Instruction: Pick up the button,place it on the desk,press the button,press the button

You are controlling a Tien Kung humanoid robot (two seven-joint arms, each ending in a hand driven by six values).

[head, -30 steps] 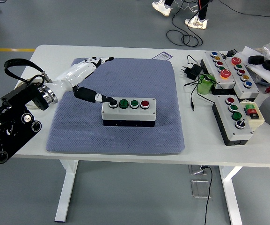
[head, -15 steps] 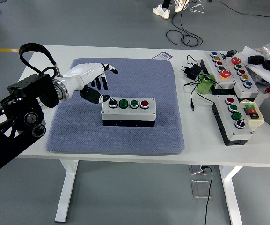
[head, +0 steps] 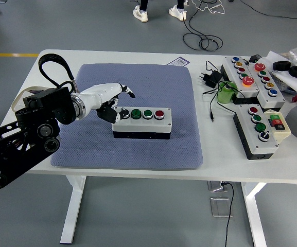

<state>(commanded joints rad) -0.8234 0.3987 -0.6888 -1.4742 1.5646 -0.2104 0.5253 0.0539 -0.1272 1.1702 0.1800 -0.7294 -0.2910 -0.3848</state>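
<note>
The white-and-black left hand [head: 109, 100], fingers loosely curled and gripping nothing, touches the grey four-button box [head: 141, 122] on the blue-grey mat [head: 138, 149]; other control boxes [head: 255, 77] lie well apart.

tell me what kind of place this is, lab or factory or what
Most likely a robotics lab or test workshop: a white height-adjustable table on a grey floor, several industrial push-button control boxes, loose cables on the floor, and a robot's left hand at a button box.
</note>
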